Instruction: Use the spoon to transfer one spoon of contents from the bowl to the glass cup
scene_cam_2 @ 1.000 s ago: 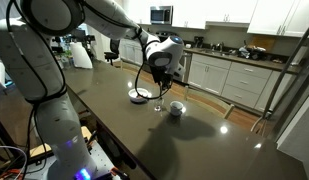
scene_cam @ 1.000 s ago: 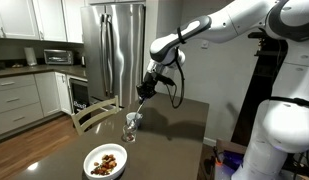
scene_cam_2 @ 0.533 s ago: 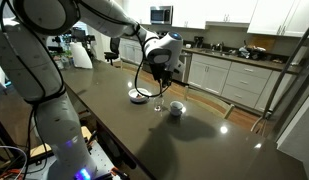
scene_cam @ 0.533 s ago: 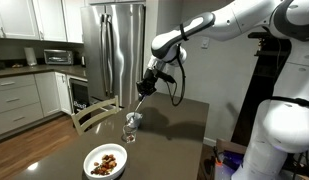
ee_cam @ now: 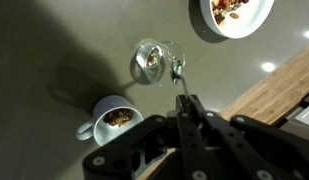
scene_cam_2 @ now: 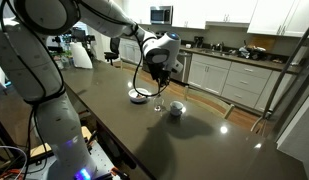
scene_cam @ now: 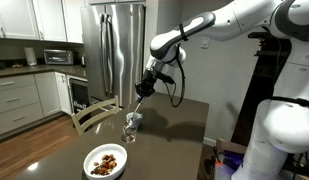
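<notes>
My gripper point(ee_cam: 183, 103) is shut on the thin handle of the silvery spoon point(ee_cam: 178, 78). The spoon hangs down with its tip just beside the rim of the glass cup point(ee_cam: 154, 60). The cup holds a few brown pieces. The white bowl point(ee_cam: 209, 25) with brown chunky contents point(ee_cam: 232, 8) lies at the top right of the wrist view. In an exterior view the gripper point(scene_cam: 144, 92) hovers above the glass cup point(scene_cam: 131, 127). The bowl point(scene_cam: 89, 160) with its contents point(scene_cam: 106, 161) sits nearer the table's front.
A white mug point(ee_cam: 99, 108) with brown pieces stands next to the glass cup and also shows in an exterior view point(scene_cam_2: 177, 110). A wooden chair point(scene_cam: 94, 112) stands at the table's edge. A steel fridge point(scene_cam: 114, 50) is behind.
The gripper with the spoon has risen very slightly above the glass cup. Nothing else has moved.
</notes>
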Robot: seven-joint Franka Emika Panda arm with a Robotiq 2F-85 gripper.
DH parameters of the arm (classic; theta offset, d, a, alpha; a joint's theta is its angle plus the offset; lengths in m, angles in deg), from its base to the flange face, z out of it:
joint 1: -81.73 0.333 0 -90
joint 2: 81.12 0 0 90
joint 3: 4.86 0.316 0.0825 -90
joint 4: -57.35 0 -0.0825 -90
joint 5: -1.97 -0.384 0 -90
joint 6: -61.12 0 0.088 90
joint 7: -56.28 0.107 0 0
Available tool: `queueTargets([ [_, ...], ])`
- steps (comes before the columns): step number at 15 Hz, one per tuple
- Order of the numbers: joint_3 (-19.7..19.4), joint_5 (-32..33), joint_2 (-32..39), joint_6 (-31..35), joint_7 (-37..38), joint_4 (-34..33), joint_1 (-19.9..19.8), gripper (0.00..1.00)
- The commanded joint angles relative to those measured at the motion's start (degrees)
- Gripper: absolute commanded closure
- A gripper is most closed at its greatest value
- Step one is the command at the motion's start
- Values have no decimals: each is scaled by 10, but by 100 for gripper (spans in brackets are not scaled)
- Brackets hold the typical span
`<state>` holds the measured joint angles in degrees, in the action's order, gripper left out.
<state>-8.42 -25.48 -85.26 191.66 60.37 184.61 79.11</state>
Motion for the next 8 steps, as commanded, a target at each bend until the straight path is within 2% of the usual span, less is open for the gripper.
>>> queueTargets([
  [1,6,-12,-18,-12,-16,13,10,96],
  [8,17,-13,-42,-14,-23,27,28,96],
])
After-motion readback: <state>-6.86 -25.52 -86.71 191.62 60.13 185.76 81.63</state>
